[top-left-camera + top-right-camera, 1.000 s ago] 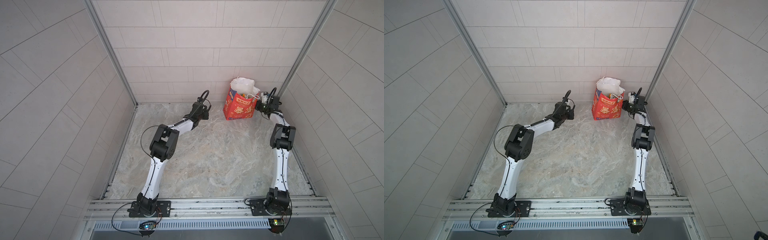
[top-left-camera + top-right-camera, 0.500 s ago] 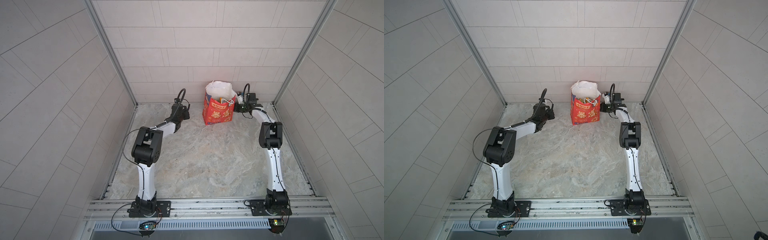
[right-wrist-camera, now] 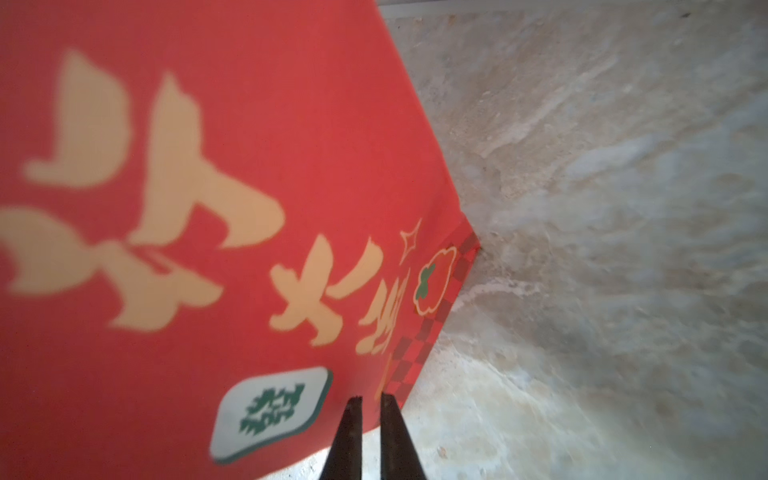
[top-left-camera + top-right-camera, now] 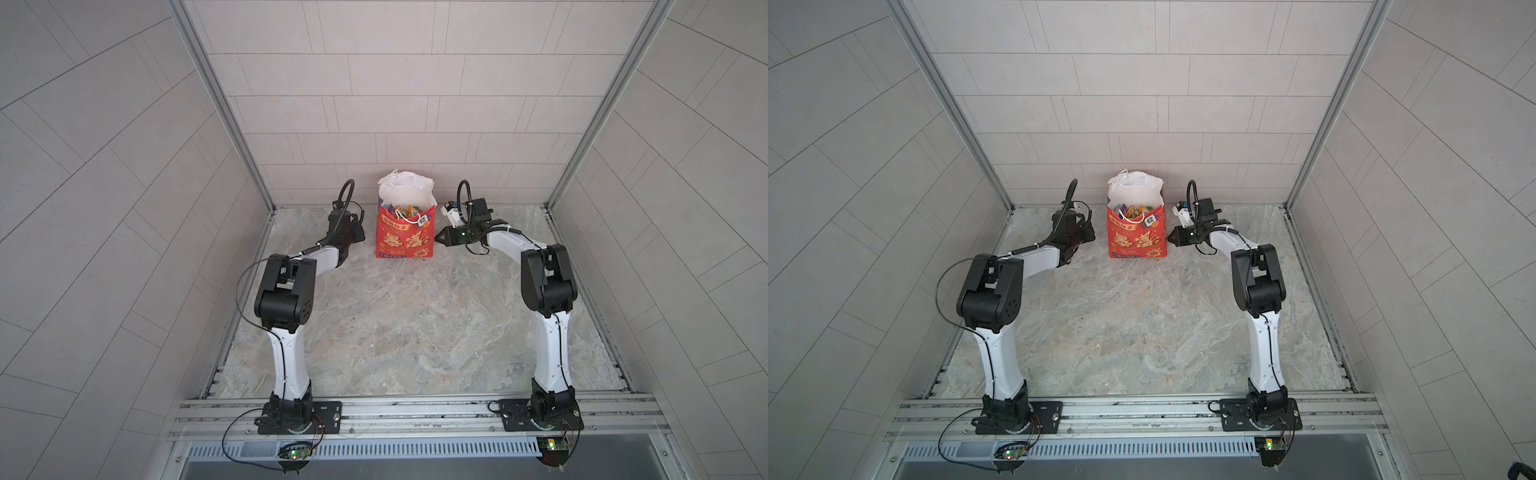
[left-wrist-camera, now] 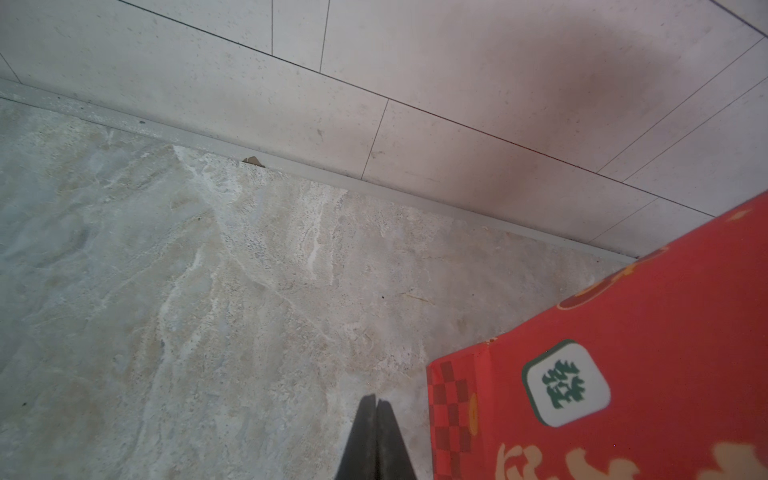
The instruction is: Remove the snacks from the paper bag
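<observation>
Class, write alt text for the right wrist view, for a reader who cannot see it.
A red bag with gold characters fills half the picture, on a marbled table. The right tool, its dark tips slightly apart, points at the bag's edge.

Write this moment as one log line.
paper bag: upright | snacks: inside bag | left claw: shut, beside bag | right claw: slightly open at bag edge
</observation>
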You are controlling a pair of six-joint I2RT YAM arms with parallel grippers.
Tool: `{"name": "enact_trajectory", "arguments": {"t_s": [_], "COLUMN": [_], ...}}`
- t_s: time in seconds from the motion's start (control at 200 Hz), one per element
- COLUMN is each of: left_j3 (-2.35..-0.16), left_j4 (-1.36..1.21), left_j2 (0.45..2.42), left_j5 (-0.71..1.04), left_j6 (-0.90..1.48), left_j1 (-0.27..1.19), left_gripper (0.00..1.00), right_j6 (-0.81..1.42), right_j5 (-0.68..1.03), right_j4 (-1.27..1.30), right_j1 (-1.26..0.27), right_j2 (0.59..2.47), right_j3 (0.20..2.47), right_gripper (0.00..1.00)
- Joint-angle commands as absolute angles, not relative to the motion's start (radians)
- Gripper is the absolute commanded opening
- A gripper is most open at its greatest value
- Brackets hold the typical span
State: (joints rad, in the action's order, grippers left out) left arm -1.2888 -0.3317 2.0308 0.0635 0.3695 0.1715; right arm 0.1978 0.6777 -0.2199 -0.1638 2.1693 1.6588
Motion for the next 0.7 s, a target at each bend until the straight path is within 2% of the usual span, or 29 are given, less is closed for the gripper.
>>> {"name": "enact_trajectory", "arguments": {"t_s": [0.0,0.1,0.335,0.555,0.69], "left_j3": [-1.297,-1.335,-1.351,-1.327,-1.306], "left_j4": [-0.333,-0.304,-0.280,-0.310,-0.349], "left_j2": [2.015,2.046,2.083,2.089,2.078], "left_j5": [0.105,0.153,0.175,0.220,0.271], "left_j6": [0.368,0.370,0.350,0.343,0.341], "left_j1": [0.167,0.169,0.207,0.250,0.267], "left_gripper": [0.00,0.00,0.00,0.00,0.00], "right_j6": [0.364,0.478,0.545,0.592,0.600], "right_j5": [0.608,0.564,0.512,0.521,0.552], "right_j4": [-0.072,-0.057,-0.055,-0.035,-0.139], "right_j1": [-0.098,-0.054,-0.046,-0.048,-0.052], "right_j2": [2.090,2.071,2.101,2.194,2.318], "right_j3": [1.644,1.626,1.620,1.736,1.945], "right_gripper": [0.13,0.14,0.20,0.25,0.25]}}
